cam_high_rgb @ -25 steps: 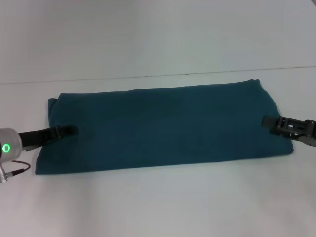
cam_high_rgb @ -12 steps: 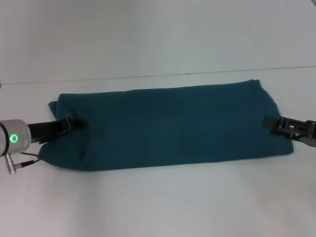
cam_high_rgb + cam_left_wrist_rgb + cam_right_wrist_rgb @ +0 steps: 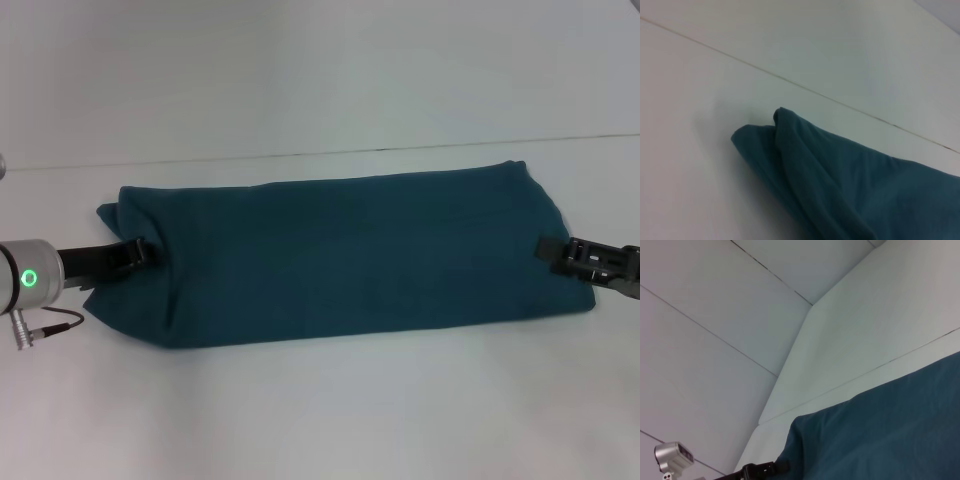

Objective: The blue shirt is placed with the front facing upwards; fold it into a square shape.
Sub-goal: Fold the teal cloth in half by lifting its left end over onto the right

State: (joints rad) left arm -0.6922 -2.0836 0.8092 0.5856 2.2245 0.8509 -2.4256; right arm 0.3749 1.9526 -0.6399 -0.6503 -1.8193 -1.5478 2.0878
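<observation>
Because the blue shirt [image 3: 340, 255] lies as a long band across the white bench [image 3: 320, 410] in the head view, each end has its own hand. The left hand [image 3: 145, 250] pinches the left end, lifted a little. The right hand [image 3: 548, 248] touches the right end; I cannot tell its grip. I think the ends must meet.

From the left wrist, the shirt corner [image 3: 777, 125] bunches up.

From the right wrist, the shirt [image 3: 890, 440] stretches toward the far left hand [image 3: 767, 467].

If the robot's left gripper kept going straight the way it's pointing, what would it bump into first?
Probably just more of the blue shirt. The left gripper already sits at the shirt's left end, pointing along it toward the right gripper at the far end.
</observation>
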